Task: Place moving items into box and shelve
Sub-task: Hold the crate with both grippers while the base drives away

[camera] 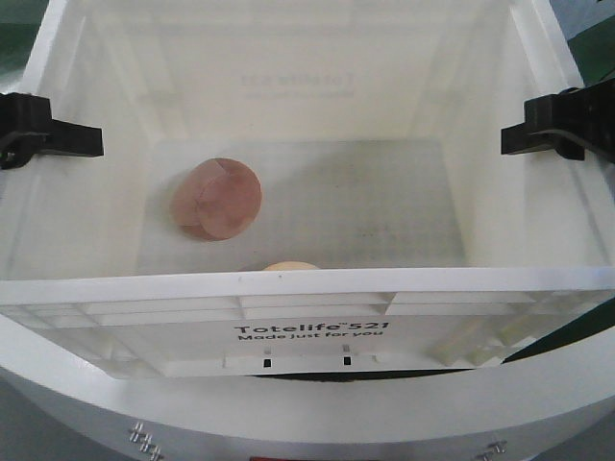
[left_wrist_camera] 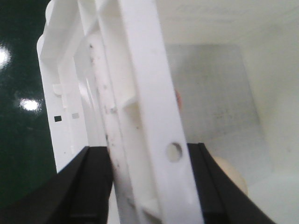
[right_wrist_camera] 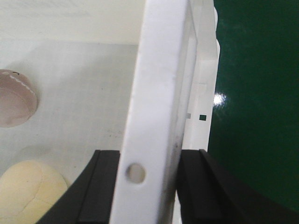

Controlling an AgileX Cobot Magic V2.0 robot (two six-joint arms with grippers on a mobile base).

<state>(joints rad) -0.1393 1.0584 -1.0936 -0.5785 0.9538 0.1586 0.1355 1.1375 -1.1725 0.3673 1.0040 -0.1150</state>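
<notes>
The white box (camera: 307, 288), printed "Totelife 521", fills the front view. Inside on its floor lie the moving items: a dusty pink seamed ball (camera: 216, 200) at the left, and a yellow-orange ball (camera: 291, 265) half hidden behind the near rim. My left gripper (camera: 72, 139) is shut on the box's left rim, and my right gripper (camera: 538, 134) is shut on its right rim. In the left wrist view the gripper (left_wrist_camera: 149, 158) pinches the ribbed rim (left_wrist_camera: 140, 93), with the yellow ball (left_wrist_camera: 231, 175) inside. The right gripper (right_wrist_camera: 149, 163) clamps the rim (right_wrist_camera: 159, 84); the pink ball (right_wrist_camera: 14, 100) and yellow ball (right_wrist_camera: 28, 191) lie left of it.
A glossy dark green surface (left_wrist_camera: 18, 140) shows outside the box's left wall and also outside its right wall (right_wrist_camera: 257, 116). My own white curved base (camera: 307, 413) sits just under the box's near side.
</notes>
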